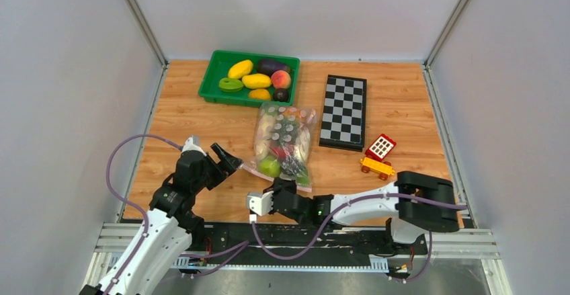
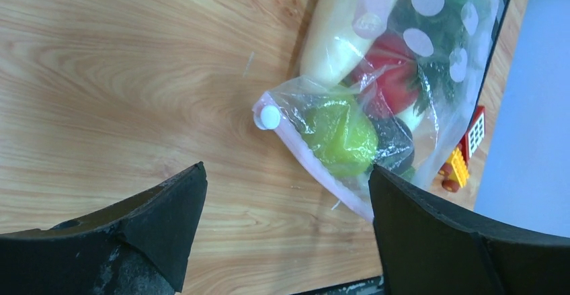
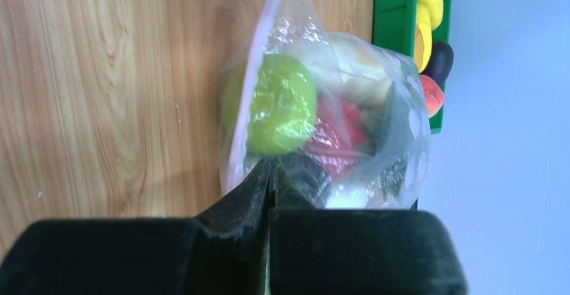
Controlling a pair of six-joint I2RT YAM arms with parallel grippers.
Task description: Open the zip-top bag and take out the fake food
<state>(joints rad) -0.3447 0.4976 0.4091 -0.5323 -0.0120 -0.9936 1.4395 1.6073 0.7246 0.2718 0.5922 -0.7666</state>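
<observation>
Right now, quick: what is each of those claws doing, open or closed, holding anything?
Left gripper: open, holding nothing.
Right gripper: shut, holding nothing, just over the near edge of the zip-top bag.

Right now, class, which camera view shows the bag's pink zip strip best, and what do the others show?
Left wrist: the pink zip strip lies close and sharp. Top view shows a thin faint line; right wrist, a pale washed-out edge.

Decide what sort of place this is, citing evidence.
Likely a robot test cell: grey panels enclose a wooden tabletop, two arms mount at its near edge, and a zip-top bag of fake food lies there.
</observation>
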